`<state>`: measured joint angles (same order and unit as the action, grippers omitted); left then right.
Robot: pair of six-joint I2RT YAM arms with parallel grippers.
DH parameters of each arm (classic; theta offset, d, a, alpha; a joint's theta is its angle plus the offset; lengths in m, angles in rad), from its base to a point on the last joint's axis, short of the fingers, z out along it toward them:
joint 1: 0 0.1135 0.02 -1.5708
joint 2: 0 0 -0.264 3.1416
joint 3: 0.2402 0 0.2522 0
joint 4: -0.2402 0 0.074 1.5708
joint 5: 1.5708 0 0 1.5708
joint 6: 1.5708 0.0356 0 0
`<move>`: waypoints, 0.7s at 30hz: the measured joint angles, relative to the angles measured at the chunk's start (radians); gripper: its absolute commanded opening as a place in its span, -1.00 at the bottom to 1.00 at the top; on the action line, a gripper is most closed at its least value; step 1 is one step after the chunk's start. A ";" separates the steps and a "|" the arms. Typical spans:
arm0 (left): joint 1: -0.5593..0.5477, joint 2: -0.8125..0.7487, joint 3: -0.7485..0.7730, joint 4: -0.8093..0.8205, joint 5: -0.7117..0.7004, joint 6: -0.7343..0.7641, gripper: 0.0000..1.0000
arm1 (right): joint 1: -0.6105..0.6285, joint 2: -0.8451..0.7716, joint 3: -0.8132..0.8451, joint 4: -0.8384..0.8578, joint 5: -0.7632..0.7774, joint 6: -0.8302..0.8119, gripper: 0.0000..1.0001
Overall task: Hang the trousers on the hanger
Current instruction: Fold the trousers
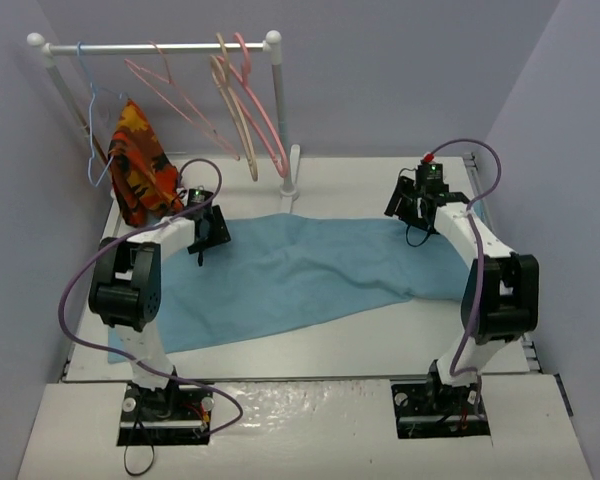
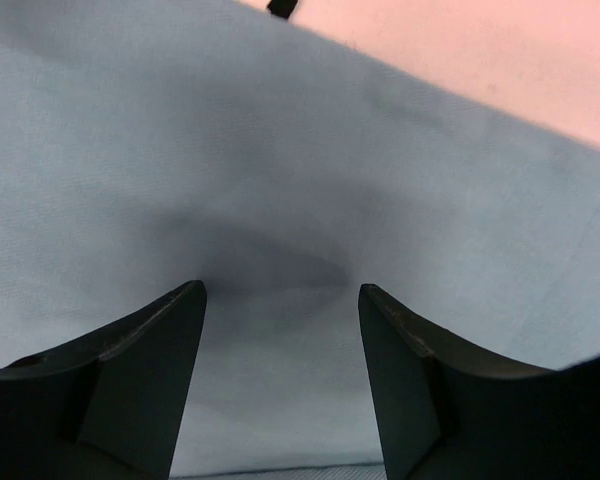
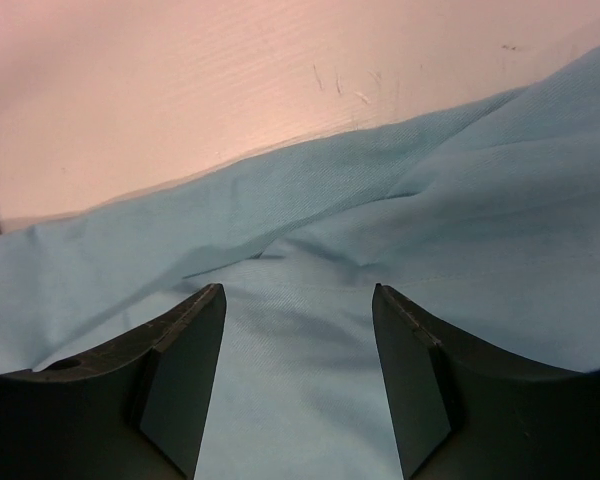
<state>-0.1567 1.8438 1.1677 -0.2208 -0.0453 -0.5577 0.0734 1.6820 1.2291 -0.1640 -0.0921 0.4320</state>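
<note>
Top external only: hanger (image 1: 177,100) on rail (image 1: 160,47), well apart from trousers (image 1: 300,270).

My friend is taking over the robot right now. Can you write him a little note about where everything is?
Left tool: open, low over the trousers, left end.
Right tool: open, well above their right end.
The trousers lie spread on the table.
The hanger hangs on the rail, untouched.
Done: nothing gripped yet.
Left: grip the trousers, put them on the hanger.
</note>
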 measured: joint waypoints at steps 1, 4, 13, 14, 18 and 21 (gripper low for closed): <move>0.001 0.008 0.012 -0.001 -0.001 -0.004 0.14 | 0.000 0.028 0.003 0.007 -0.001 0.000 0.14; 0.015 0.031 0.037 -0.005 -0.005 -0.019 0.11 | 0.001 0.120 0.018 0.024 -0.001 -0.008 0.13; 0.053 0.032 0.035 -0.003 -0.004 -0.052 0.08 | 0.022 0.310 0.100 0.062 0.014 -0.065 0.10; 0.061 0.031 0.032 -0.001 -0.004 -0.054 0.08 | 0.025 0.322 0.115 0.068 0.015 -0.072 0.10; 0.117 0.020 0.015 0.010 0.010 -0.072 0.05 | 0.049 0.388 0.194 0.078 0.022 -0.100 0.09; 0.180 0.003 -0.007 0.015 0.021 -0.084 0.04 | 0.072 0.433 0.255 0.081 0.021 -0.121 0.08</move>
<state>0.0236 1.8468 1.1604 -0.2057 -0.0245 -0.6415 0.1450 2.1150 1.4840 -0.0830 -0.0709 0.3109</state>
